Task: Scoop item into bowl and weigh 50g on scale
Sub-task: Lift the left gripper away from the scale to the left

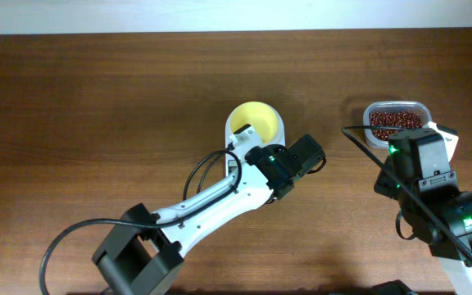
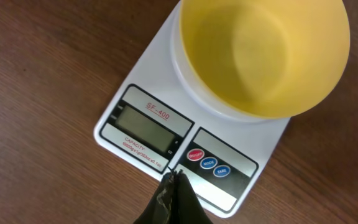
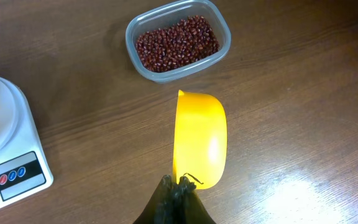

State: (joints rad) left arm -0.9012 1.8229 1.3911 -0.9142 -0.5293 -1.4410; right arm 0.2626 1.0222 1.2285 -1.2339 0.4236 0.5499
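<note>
- The scale (image 2: 151,71) is a white square unit standing on the brown wooden table (image 3: 303,93).
- Red lettering above the grey display (image 2: 145,127) reads "SF-400" (image 2: 158,112).
- Below the display, the word "CAPACITY" is legible. The finer line under it is too small to read.
- The display is blank.
- Three round buttons sit beside the display: one red button (image 2: 195,154) with lettering too small to make out, and two blue ones marked "MODE" (image 2: 208,163) and "TARE" (image 2: 221,171).
- The bowl (image 2: 260,56), pale yellow, rests upright on the scale platform with nothing visible inside.
- The left gripper (image 2: 176,180) has its fingers pressed together on nothing. Its tip is over the front edge of the scale, between display and buttons.
- The beans (image 3: 176,40), dark red-brown, lie in a clear plastic container (image 3: 131,43) on the table, well apart from the scale.
- The right gripper (image 3: 179,186) is pinched on the near end of a yellow scoop (image 3: 199,140), which points toward the container and lies just short of it.
- No writing is visible on the container or scoop.
</note>
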